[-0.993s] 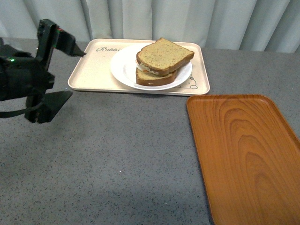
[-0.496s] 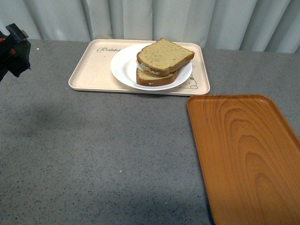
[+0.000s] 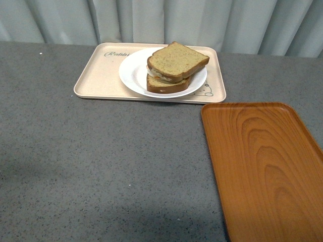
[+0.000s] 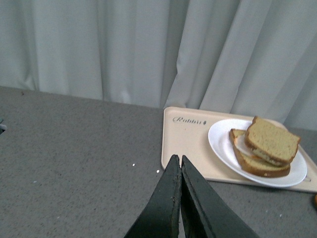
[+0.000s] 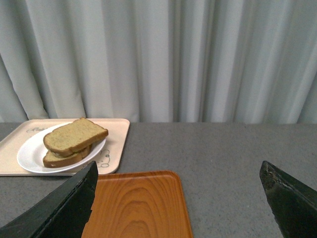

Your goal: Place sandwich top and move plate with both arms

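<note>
The sandwich top (image 3: 177, 59), a tan speckled slice with brown crust, lies on the lower slice on the white plate (image 3: 133, 74). The plate sits on the beige rabbit tray (image 3: 98, 75) at the back of the table. Neither arm shows in the front view. In the left wrist view my left gripper (image 4: 178, 159) is shut and empty, above the grey table, short of the tray (image 4: 185, 144); the sandwich top (image 4: 271, 140) and plate (image 4: 221, 144) lie beyond it. In the right wrist view my right gripper (image 5: 178, 176) is open and empty; the sandwich top (image 5: 74, 134) and plate (image 5: 29, 153) are far off.
An orange-brown wooden tray (image 3: 262, 166) lies at the front right of the grey table (image 3: 101, 161), also showing in the right wrist view (image 5: 138, 208). Grey curtains (image 3: 161, 20) hang behind the table.
My left arm has drawn back to the left and left the front view. The sandwich, plate and trays have not moved.
</note>
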{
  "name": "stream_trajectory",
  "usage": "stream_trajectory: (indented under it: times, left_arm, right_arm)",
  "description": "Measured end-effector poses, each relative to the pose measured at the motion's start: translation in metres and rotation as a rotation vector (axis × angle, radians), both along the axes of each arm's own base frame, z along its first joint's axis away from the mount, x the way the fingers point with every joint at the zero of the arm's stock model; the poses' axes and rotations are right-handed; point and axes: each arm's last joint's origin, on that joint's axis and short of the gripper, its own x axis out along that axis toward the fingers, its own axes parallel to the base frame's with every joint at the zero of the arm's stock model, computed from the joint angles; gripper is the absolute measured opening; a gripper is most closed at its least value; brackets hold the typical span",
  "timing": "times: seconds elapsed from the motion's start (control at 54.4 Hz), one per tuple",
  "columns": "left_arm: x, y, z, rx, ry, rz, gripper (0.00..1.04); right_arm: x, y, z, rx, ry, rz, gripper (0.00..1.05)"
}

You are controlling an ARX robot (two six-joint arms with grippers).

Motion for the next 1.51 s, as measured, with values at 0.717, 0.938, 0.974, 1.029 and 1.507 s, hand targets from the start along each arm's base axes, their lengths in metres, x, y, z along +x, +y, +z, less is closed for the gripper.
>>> stream_trajectory:
  times: [0.717,0.938,0.974,1.029,1.507]
  left_arm:
    - [-0.048,0.0,0.023,0.051,-0.015,0.0,0.04]
    - [-0.057,0.0,0.026,0.051,-0.024,0.001,0.04]
    - [-0.059,0.0,0.027,0.051,-0.026,0.001,0.04]
    - [-0.061,0.0,0.027,0.051,-0.029,0.001,0.04]
    - [-0.075,0.0,0.027,0.051,-0.03,0.001,0.04]
  right_arm:
    - [0.0,0.0,0.0,0.0,0.002,-0.003,0.96]
    - [0.0,0.0,0.0,0.0,0.002,-0.003,0.96]
    - [0.0,0.0,0.0,0.0,0.002,-0.003,0.96]
    - [0.0,0.0,0.0,0.0,0.002,-0.003,0.96]
    - [0.0,0.0,0.0,0.0,0.002,-0.003,0.96]
